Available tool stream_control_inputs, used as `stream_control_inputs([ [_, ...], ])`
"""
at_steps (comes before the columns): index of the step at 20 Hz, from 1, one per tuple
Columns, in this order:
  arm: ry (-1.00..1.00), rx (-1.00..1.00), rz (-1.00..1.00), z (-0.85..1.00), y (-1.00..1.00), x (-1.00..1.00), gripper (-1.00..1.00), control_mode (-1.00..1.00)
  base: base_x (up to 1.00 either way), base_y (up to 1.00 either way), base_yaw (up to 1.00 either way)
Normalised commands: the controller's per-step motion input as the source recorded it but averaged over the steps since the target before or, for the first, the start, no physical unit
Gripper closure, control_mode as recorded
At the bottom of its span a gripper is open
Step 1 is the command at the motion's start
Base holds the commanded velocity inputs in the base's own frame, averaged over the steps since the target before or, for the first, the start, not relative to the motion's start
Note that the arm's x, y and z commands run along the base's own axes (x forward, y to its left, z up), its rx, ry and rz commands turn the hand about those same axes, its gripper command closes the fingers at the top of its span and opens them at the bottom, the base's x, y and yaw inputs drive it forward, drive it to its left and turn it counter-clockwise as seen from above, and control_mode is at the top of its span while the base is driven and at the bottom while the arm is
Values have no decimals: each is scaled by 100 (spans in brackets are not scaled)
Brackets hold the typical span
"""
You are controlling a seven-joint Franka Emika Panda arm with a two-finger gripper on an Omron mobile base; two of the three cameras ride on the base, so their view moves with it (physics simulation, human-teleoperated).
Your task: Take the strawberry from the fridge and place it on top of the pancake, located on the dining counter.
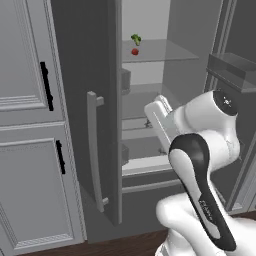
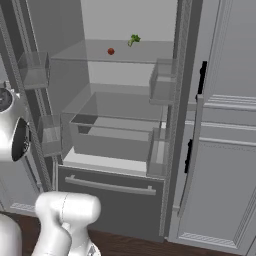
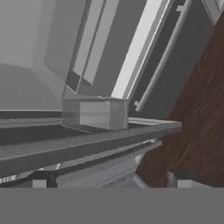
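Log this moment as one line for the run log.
phase: reaching | fridge: open | strawberry: on glass shelf beside leafy vegetable | end effector: open, empty

My two small grey finger tips (image 3: 39,178) stick up at the bottom, one on the left and one on the right, with a wide gap between them. My gripper (image 3: 109,180) is open and holds nothing. In front of me is the tall dark grey fridge (image 3: 52,148), seen all tilted. I see its pale grey inside wall (image 3: 30,43) at the top left. A small clear see-through box bin (image 3: 94,113) sits on the edge of a long grey door (image 3: 87,142) that runs across the middle. A bright white strip (image 3: 135,48) slants up past it. A thin grey bar handle (image 3: 164,57) slants beside that on a dark drawer front (image 3: 183,61). The brown wooden floor (image 3: 197,122) is on the right.
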Motion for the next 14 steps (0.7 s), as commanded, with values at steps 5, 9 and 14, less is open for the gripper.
stream_control_inputs([
  [5, 31, 99, 5, 0, -59, 100, -100, -100, 0, 0, 0],
  [9, 27, 76, 24, -8, -2, 100, -100, -100, 0, 0, 0],
  [14, 16, 23, 38, -21, 62, 79, -100, -100, 0, 0, 0],
])
